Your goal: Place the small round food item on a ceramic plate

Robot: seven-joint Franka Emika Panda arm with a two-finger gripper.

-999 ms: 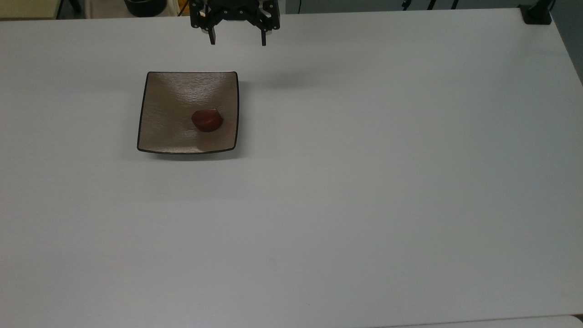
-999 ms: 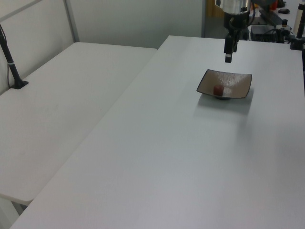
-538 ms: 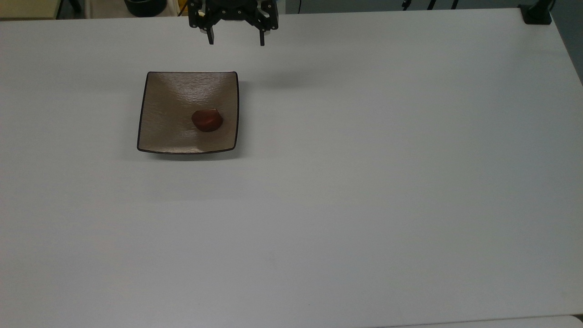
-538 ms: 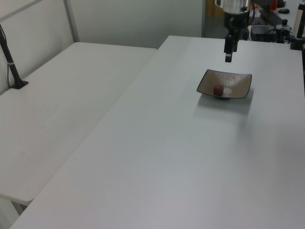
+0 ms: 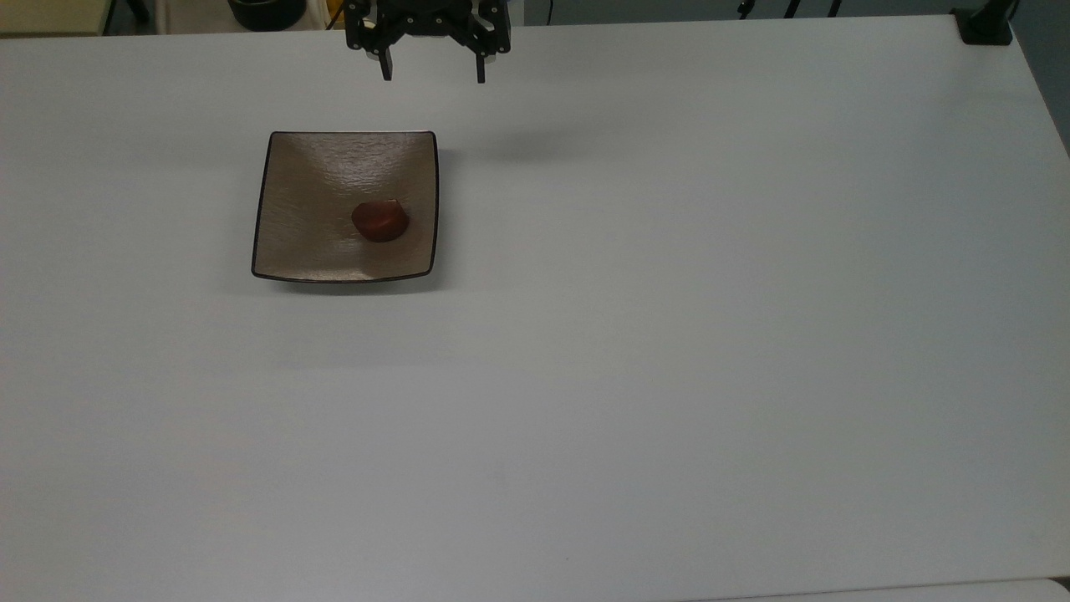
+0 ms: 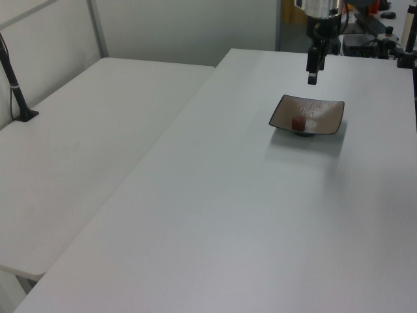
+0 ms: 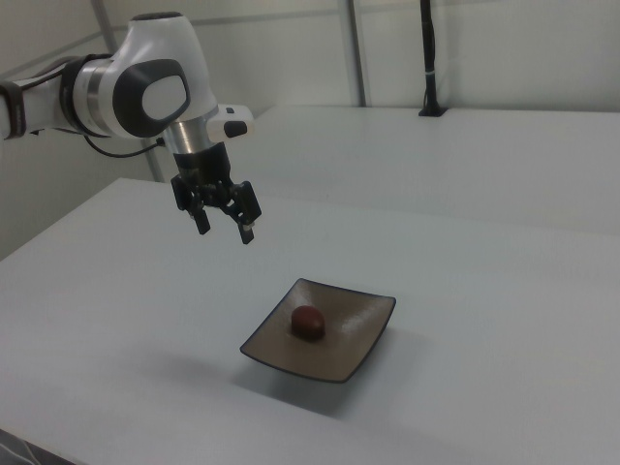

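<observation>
Little left to go wrong. Small red-brown food lump (image 7: 309,322) sat inside the square brown plate (image 7: 358,360) on the table (image 5: 669,334). Gripper (image 7: 223,230) hung high above, 2 fingers wide apart, empty. Only risk: dropping low, bumping plate, rolling lump out.

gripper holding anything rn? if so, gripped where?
Nothing. The gripper hangs open and empty above the table, apart from the ceramic plate. The small round food item lies on the plate, ungripped.
</observation>
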